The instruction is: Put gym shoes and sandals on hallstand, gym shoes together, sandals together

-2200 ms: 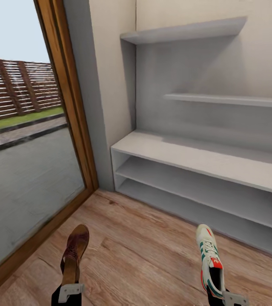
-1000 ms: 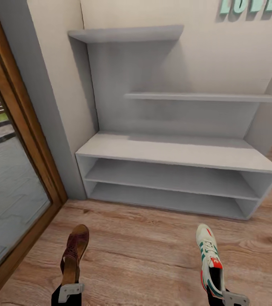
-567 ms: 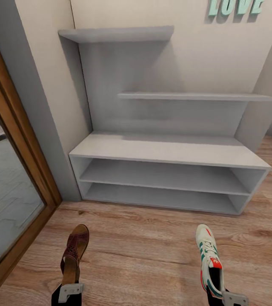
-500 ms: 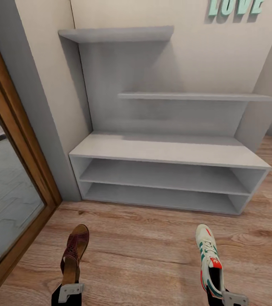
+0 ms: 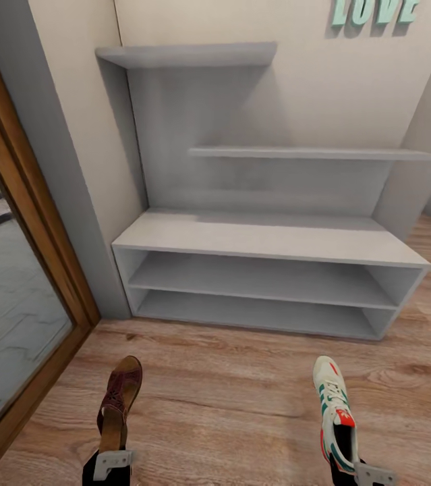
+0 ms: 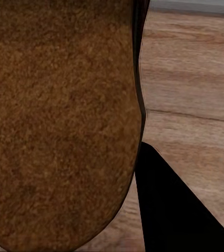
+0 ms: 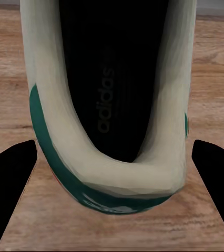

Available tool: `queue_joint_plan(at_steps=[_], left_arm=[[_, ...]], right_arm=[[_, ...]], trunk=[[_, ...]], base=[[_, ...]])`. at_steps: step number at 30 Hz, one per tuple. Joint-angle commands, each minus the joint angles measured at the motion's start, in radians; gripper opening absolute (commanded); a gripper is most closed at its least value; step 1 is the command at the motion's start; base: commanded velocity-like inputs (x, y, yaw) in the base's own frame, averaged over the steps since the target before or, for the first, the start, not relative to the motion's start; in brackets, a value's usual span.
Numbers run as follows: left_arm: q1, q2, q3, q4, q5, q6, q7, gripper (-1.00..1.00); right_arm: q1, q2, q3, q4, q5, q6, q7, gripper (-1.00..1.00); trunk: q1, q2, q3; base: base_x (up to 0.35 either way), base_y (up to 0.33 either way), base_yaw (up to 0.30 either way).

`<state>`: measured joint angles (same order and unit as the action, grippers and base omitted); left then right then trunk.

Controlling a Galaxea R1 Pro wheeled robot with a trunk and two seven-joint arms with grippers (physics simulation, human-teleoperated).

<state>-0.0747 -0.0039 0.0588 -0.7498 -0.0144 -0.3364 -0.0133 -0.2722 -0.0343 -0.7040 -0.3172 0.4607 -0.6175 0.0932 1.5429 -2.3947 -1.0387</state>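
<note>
Sandal (image 5: 119, 399) gripped in left gripper (image 5: 110, 451), gym shoe (image 5: 334, 412) gripped in right gripper (image 5: 350, 466), hallstand (image 5: 269, 243) ahead on wood floor (image 5: 228, 398).

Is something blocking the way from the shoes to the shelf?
No, nothing I can see. The sandal in the left pincer and the sneaker in the right pincer face the shoe rack across bare wooden floor, and its shelves look open at the front.

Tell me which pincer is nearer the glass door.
Left. The left pincer, holding a sandal, is beside the glass door; the right pincer is across the floor.
</note>
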Motion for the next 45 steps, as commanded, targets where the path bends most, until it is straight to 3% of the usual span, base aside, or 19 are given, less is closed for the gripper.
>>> queue_joint_plan(at_steps=[1, 11, 20, 27, 29, 30, 33, 34, 37, 41, 43, 44, 45], left_arm=[[0.0, 0.0, 0.002, 0.0, -0.004, -0.003, -0.002, -1.0], [0.0, 0.001, 0.012, 0.004, -0.001, -0.003, -0.002, -1.0], [0.0, 0.001, 0.013, 0.004, -0.002, -0.003, -0.002, -1.0], [-0.005, -0.002, 0.003, 0.006, -0.014, 0.007, 0.007, -1.0], [-0.032, -0.004, 0.006, 0.003, -0.012, 0.039, 0.009, -1.0], [-0.088, -0.005, 0.005, -0.002, -0.013, 0.128, 0.009, -1.0], [-0.19, -0.005, 0.003, -0.003, -0.013, 0.295, 0.008, -1.0], [-0.206, -0.005, 0.003, -0.003, -0.013, 0.318, 0.008, -1.0], [-0.296, -0.008, 0.003, -0.001, -0.012, 0.42, 0.007, -1.0], [-0.397, -0.025, 0.0, 0.002, -0.012, 0.546, 0.006, -1.0], [-0.427, -0.029, -0.011, 0.003, -0.012, 0.596, 0.007, -1.0], [-0.454, -0.031, -0.037, 0.004, -0.011, 0.635, 0.008, -1.0], [-0.461, -0.031, -0.044, 0.004, -0.011, 0.645, 0.008, -1.0]], right_arm=[[-0.001, 0.0, -0.008, 0.001, 0.001, -0.004, 0.01, -1.0], [-0.001, 0.001, -0.007, 0.001, 0.001, -0.004, 0.01, -1.0], [-0.001, 0.0, -0.008, 0.001, 0.001, -0.004, 0.01, -1.0], [-0.001, -0.012, -0.011, -0.001, 0.0, -0.004, 0.008, -1.0], [-0.001, -0.063, -0.013, -0.001, -0.006, -0.001, 0.008, -1.0], [-0.001, -0.098, -0.023, -0.001, -0.038, 0.0, 0.008, -1.0], [-0.001, -0.16, -0.069, -0.002, -0.128, 0.004, 0.008, -1.0], [-0.001, -0.172, -0.078, -0.002, -0.141, 0.005, 0.008, -1.0], [-0.001, -0.244, -0.131, -0.002, -0.201, 0.011, 0.008, -1.0], [-0.001, -0.309, -0.25, -0.022, -0.226, 0.08, 0.008, -1.0], [-0.001, -0.32, -0.31, -0.057, -0.228, 0.113, 0.008, -1.0], [-0.001, -0.325, -0.376, -0.108, -0.228, 0.155, 0.009, -1.0], [0.0, -0.326, -0.394, -0.121, -0.228, 0.167, 0.009, -1.0]], trunk=[[0.0, 0.0, -0.001], [0.0, 0.0, -0.001], [0.0, 0.0, -0.001], [0.0, 0.0, -0.001], [0.0, 0.0, -0.001], [0.0, 0.0, -0.001], [0.0, 0.0, -0.001], [0.0, 0.0, -0.001], [0.0, 0.0, -0.001], [0.0, 0.0, -0.001], [0.0, 0.0, -0.001], [0.0, 0.0, -0.001], [0.0, 0.0, -0.001]], base=[[-0.074, 0.227, 0.0], [0.016, 0.287, -0.029], [0.08, 0.283, -0.256], [0.016, 0.043, -0.257], [0.0, 0.001, -0.031], [0.0, 0.0, -0.006], [0.0, 0.0, -0.003], [0.0, 0.0, -0.001], [0.0, 0.0, 0.0], [0.0, 0.0, 0.0], [0.0, 0.0, 0.0], [0.0, 0.0, 0.0], [0.0, 0.0, 0.0]])
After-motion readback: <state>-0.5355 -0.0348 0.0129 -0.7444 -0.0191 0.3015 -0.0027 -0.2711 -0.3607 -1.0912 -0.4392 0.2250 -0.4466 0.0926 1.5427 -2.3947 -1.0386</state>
